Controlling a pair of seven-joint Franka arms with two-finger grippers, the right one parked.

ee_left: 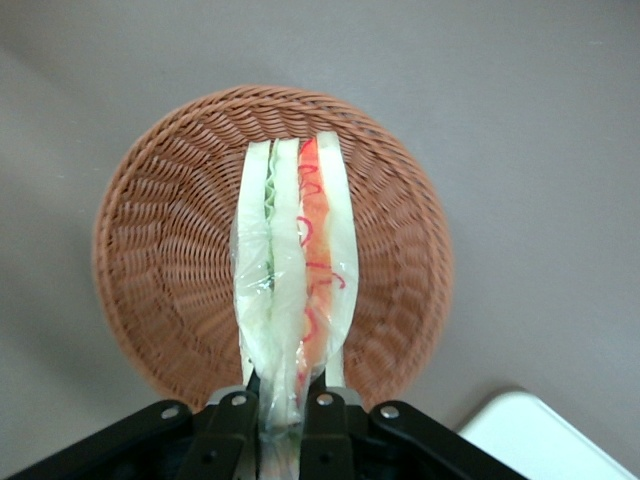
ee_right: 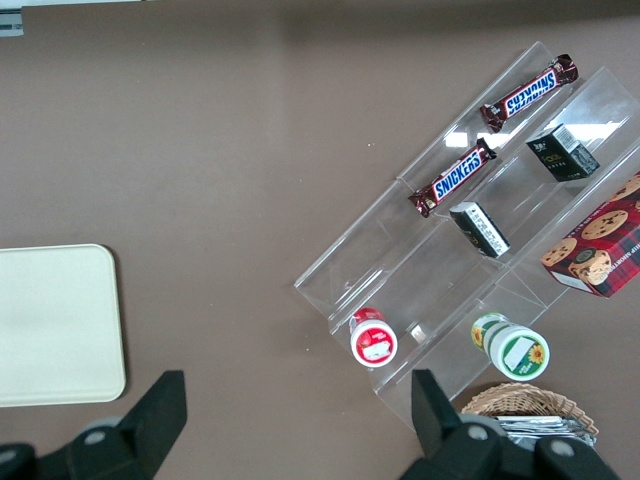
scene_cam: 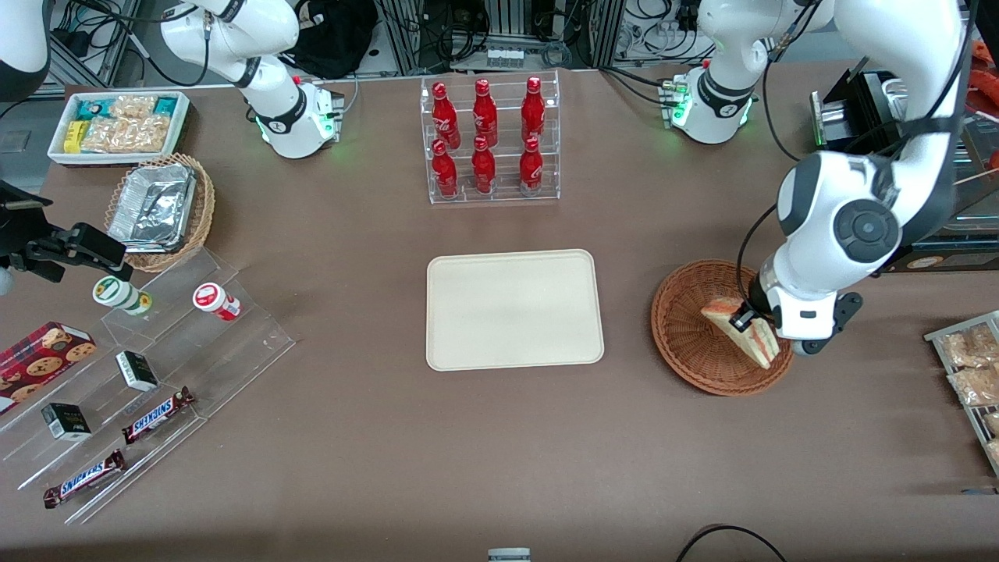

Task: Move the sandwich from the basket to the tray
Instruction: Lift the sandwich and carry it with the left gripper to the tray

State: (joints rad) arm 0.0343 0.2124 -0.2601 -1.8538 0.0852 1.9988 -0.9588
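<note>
Item, sandwich [ee_left: 296,270]: wrapped wedge, pinched at one end between your gripper [ee_left: 285,405] fingers, hanging above the basket [ee_left: 150,240] with its wicker floor showing beneath, so it looks lifted clear. Item, tray [scene_cam: 515,308]: bare, well apart from the basket toward the table's middle. Done: pick-up. Left for you: carry across, lower, release onto the tray.

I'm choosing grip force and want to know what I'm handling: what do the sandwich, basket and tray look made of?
The sandwich, clamped at one end by the gripper above the basket, looks like soft white bread in thin, glossy clear wrap.

The basket looks like reddish-brown woven wicker with a matte, ribbed weave.

The tray is smooth, cream and matte, probably plastic, though that is uncertain.
</note>
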